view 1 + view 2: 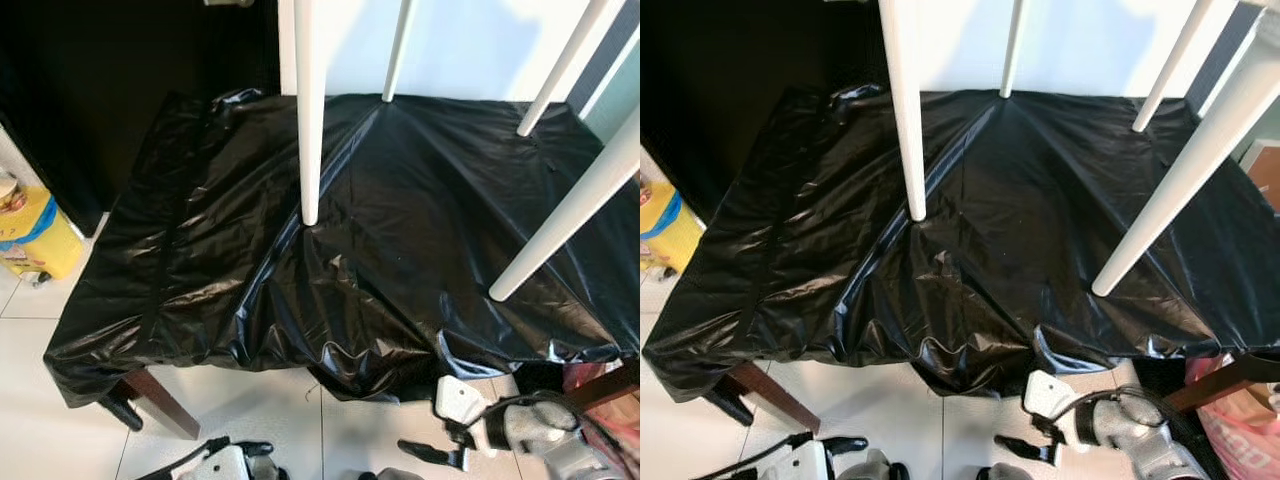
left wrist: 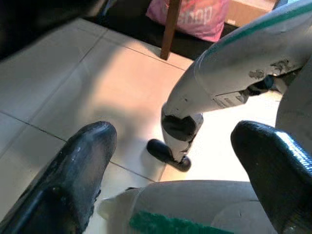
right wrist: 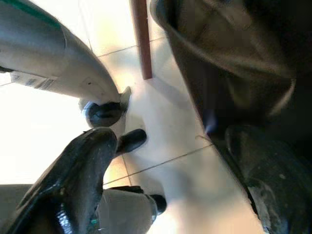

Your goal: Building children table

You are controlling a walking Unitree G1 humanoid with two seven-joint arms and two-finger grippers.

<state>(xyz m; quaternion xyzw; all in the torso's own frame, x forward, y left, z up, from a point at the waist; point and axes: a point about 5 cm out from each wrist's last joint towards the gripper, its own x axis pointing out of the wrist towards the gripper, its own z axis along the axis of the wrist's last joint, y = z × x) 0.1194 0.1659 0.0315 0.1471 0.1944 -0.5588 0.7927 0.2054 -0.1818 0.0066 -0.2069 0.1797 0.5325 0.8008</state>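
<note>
1. The children table stands upright on a black plastic sheet [image 1: 400, 210] draped over a larger table; its four white legs [image 1: 308, 110] point down.
2. The left gripper [image 2: 170, 161] hangs low over the tiled floor [image 1: 60, 340], its fingers spread wide and empty.
3. The right gripper [image 3: 170, 165] is also spread and empty, just below the sheet's front edge.

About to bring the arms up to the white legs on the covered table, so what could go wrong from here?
1. The black plastic sheet lies loose and wrinkled, so a leg foot could slide.
2. The slanted white leg leans toward the table edge; a bump may tip the frame.
3. Both hands, left and right, hang below the tabletop and could snag the draped sheet.
</note>
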